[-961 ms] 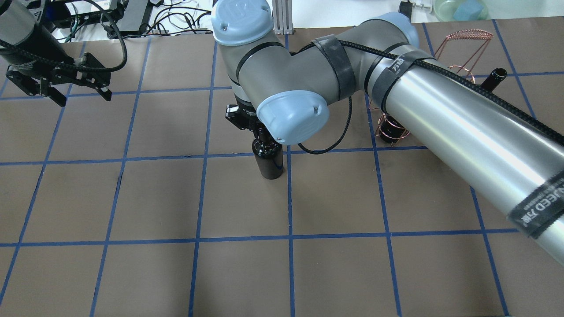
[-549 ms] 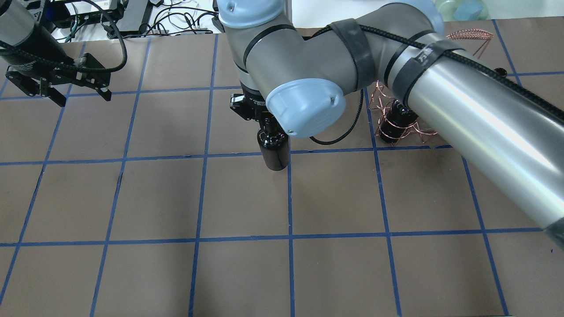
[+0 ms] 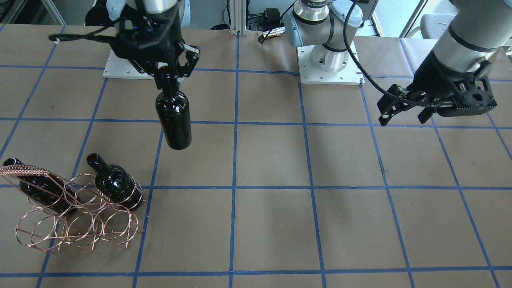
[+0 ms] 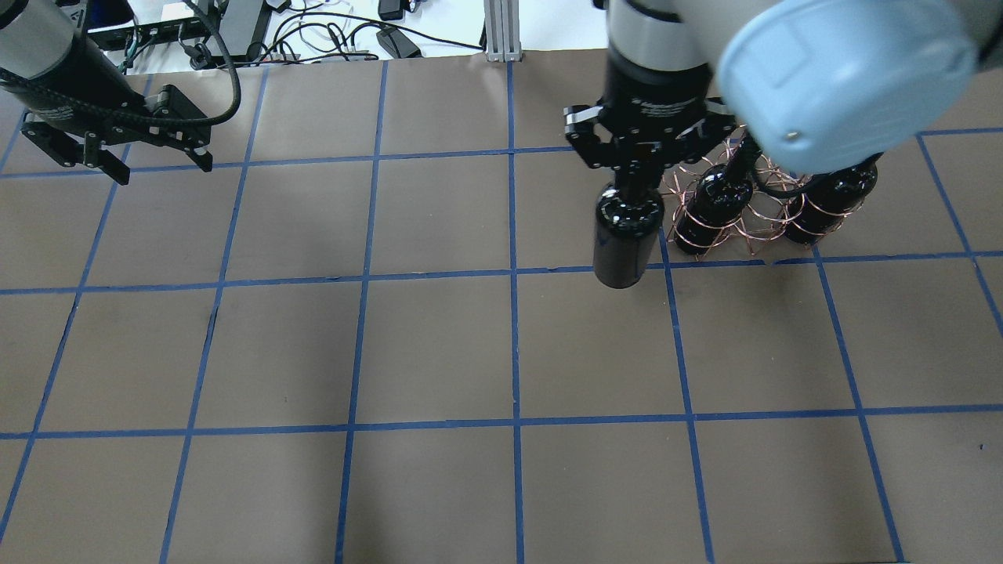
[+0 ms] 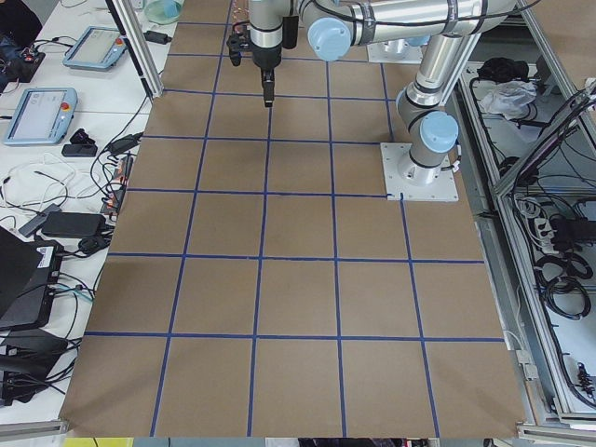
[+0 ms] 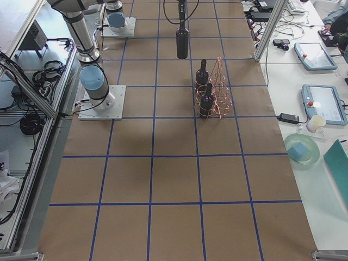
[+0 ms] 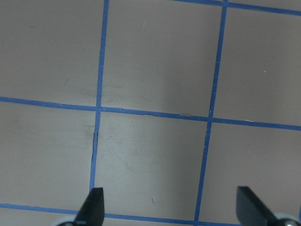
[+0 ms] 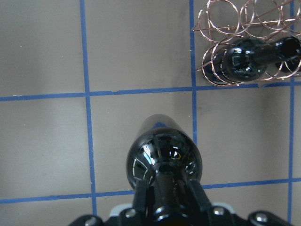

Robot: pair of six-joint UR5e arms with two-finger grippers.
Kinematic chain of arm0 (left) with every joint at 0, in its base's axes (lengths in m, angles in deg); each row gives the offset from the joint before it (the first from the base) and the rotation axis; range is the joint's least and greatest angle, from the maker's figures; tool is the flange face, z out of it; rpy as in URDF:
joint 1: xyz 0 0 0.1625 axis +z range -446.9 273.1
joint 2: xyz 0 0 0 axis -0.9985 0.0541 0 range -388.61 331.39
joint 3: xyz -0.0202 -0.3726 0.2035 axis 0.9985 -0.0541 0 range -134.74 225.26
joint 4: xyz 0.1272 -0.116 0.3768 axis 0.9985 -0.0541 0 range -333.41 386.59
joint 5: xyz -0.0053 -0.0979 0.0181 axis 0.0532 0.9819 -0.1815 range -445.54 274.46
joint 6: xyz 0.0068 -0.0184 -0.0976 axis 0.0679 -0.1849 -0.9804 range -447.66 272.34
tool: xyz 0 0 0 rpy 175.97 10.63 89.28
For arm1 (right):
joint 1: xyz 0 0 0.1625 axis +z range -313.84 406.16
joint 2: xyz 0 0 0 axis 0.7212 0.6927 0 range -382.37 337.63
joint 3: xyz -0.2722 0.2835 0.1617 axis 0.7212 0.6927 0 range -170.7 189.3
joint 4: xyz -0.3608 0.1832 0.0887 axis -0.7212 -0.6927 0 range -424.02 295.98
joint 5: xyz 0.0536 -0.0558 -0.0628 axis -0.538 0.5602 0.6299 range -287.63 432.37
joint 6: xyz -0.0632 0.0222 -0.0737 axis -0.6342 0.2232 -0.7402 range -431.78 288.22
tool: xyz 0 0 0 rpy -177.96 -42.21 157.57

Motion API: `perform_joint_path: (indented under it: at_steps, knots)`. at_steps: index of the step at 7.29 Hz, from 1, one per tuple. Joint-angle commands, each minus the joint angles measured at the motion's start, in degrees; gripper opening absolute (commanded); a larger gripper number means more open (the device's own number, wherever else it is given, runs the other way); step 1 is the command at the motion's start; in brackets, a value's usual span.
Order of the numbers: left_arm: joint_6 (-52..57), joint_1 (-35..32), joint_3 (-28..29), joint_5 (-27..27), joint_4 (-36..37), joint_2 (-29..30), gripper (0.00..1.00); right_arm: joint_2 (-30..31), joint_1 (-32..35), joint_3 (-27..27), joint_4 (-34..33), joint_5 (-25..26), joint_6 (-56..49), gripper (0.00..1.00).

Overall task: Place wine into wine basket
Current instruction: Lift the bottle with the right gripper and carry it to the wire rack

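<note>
A robotics lab: a brown paper-covered table (image 4: 439,352) gridded in blue tape, grey robot arm bases (image 3: 325,56) bolted to white square plates (image 3: 352,79), blue-edged touchscreen teach pendants (image 5: 37,112) and tangled cables (image 4: 313,35) alongside.

No text, number or sign can be read with any certainty. In the overhead view any lettering on the black collar (image 4: 666,102) just above the right gripper (image 4: 631,174), such as a maker's name, would be too small to make out, and whether there is any can't be told. Beyond the table's long edge, the lit pendant screens (image 5: 35,112) show coloured panels, blurred past reading.
</note>
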Motion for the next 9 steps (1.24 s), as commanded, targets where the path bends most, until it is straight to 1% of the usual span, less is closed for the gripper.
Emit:
perform_joint_path:
  at_steps: [1, 2, 3, 4, 5, 6, 7, 8, 9]
  knots:
    - [-6.2, -6.2, -0.1, 0.0, -0.5, -2.0, 1.00, 6.0, -8.6, -0.1, 6.1, 0.3, -9.3, 0.00]
    - [-9.2, -9.9, -0.1, -0.1, -0.5, -2.1, 1.00, 6.4, -12.7, -0.1, 6.2, 0.4, -13.4, 0.00]
    - [-9.4, -11.2, -0.2, -0.6, -0.6, -2.2, 1.00, 6.5, -16.0, -0.1, 5.7, 0.4, -18.3, 0.00]
    - [-9.4, -11.4, -0.3, -0.6, -0.6, -2.5, 1.00, 6.5, -19.2, -0.2, 5.4, 1.6, -20.8, 0.00]
    - [-9.4, -11.7, -1.0, -0.6, -0.6, -3.1, 1.00, 6.4, -22.7, -0.1, 5.1, 1.4, -24.9, 0.00]
    - [-9.4, -11.8, -1.8, -0.6, -0.7, -3.5, 1.00, 6.1, -26.1, -0.1, 1.7, 0.4, -25.9, 0.00]
    - [-9.4, -11.8, -2.5, -0.6, -0.6, -3.8, 1.00, 5.0, -27.6, 0.0, 0.5, -2.9, -26.7, 0.00]
    - [-9.2, -11.7, -2.6, -0.7, -0.6, -3.8, 1.00, 2.0, -27.6, 0.4, -4.2, -3.2, -27.3, 0.00]
    - [-9.4, -11.8, -2.8, -0.7, -0.6, -3.9, 1.00, 0.4, -27.6, 1.0, -5.6, -3.9, -27.6, 0.00]
